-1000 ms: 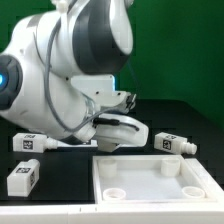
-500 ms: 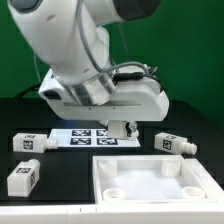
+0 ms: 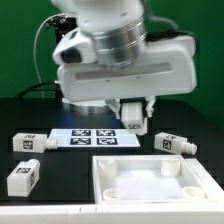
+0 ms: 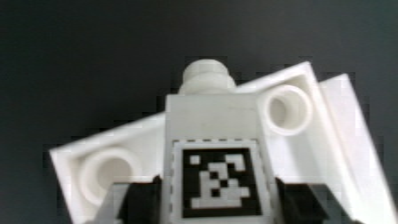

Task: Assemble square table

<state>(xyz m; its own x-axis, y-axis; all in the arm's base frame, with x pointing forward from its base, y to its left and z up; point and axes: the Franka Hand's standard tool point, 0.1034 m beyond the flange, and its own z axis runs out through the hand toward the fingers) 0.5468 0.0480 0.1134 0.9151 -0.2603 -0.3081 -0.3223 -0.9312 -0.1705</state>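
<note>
1. Claw [image 3: 133,118] clamped on one held leg [image 4: 210,120]; dark fingers [image 4: 121,200] pressed on its two flat sides, tag face showing between them.
2. Held leg up in the air, apparently clear of the counter [image 3: 60,165], above the exterior view's right end of the marker board [image 3: 95,138], behind the table top [image 3: 150,172]. Not touching the top.
3. Table top flat on the counter, open side up, no legs fitted yet. One round socket [image 4: 285,108] and a second socket [image 4: 111,170] visible in the wrist view, one either side of the held leg.
4. Spare leg [image 3: 175,144] at the exterior view's right of the marker board; second spare leg [image 3: 27,143] at its left; third spare leg [image 3: 22,178] nearer the camera. All lying loose, well apart from the top.
5. Handling, as a guess: hard white plastic, stiff, light, not fragile. Smooth faces, so likely to slip or twist under a weak pinch.
6. Best hold: across the flat sides at mid-body, as now, with the rounded peg end [image 4: 208,72] left free for a socket.
7. Next move probably calls for squaring the peg over a corner socket; a tilted leg risks jamming at the rim.
</note>
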